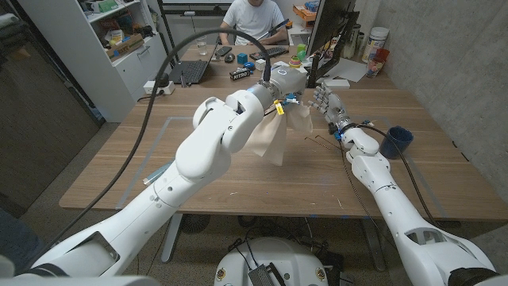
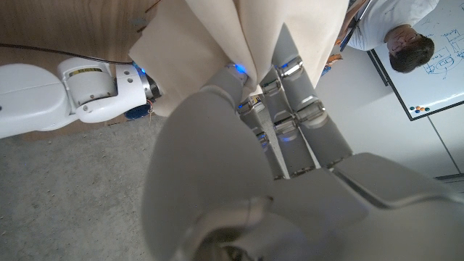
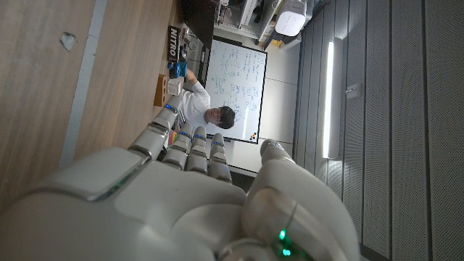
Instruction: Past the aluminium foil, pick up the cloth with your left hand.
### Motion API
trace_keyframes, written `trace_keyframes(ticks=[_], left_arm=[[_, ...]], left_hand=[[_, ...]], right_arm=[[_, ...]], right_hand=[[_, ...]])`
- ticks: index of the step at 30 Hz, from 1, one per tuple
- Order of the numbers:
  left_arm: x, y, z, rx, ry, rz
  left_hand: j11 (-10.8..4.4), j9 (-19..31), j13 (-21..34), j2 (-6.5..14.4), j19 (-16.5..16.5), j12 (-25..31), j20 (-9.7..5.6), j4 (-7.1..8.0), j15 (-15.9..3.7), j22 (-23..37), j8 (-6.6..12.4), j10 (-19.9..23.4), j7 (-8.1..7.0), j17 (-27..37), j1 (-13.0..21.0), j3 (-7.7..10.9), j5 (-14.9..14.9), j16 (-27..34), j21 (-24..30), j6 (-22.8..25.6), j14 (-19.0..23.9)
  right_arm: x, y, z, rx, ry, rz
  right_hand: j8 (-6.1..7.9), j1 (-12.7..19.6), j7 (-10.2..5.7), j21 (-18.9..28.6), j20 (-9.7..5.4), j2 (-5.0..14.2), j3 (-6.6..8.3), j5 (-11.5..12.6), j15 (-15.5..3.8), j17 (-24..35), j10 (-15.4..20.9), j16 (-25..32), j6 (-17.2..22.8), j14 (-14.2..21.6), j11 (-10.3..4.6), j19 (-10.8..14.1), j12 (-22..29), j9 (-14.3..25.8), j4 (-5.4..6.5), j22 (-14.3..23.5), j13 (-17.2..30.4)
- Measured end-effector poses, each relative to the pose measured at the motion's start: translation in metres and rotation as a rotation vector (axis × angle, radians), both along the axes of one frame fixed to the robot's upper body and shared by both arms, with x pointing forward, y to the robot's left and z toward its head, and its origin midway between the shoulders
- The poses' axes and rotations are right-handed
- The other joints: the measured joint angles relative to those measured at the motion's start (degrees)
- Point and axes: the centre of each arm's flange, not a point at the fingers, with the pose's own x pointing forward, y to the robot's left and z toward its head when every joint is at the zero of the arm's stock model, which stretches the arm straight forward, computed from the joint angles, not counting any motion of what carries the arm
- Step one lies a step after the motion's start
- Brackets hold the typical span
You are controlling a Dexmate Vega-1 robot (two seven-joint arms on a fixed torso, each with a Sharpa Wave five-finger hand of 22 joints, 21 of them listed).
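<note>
1 cloth (image 1: 274, 139), 1 blue cup (image 1: 395, 141), 1 person (image 1: 252, 20), 1 table (image 1: 198, 171).

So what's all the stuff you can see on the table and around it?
beige fabric cloth: one, hanging from the left hand above the table's middle
dark blue cup: one, right side of the table
black laptop: one, far left of the table
black box with white lettering: one, far middle
wooden table: one, light brown
person in a white shirt: one, seated behind the table
left hand: white, raised, gripping the cloth
right hand: grey, fingers apart, holding nothing
</note>
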Motion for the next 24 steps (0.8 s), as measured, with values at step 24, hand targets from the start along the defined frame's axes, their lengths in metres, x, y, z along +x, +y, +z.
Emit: trace_keyframes(ticks=[24], left_arm=[[-0.037,0.009,0.049,-0.047,-0.122,0.003]], left_hand=[[0.0,0.22,0.85,0.04,-1.13,-0.95,0.3,-0.17,-0.1,-0.1,0.0,0.02,0.21,1.12,-0.03,0.3,0.81,-1.07,1.05,-0.24,-0.1]], right_arm=[[-0.009,0.001,0.006,-0.007,-0.002,-0.019]], right_hand=[[0.0,-0.23,0.35,0.0,-0.62,-0.23,-0.01,0.0,0.32,-0.27,-0.01,0.0,0.35,0.31,0.0,0.61,0.0,0.0,0.01,0.01,0.0]])
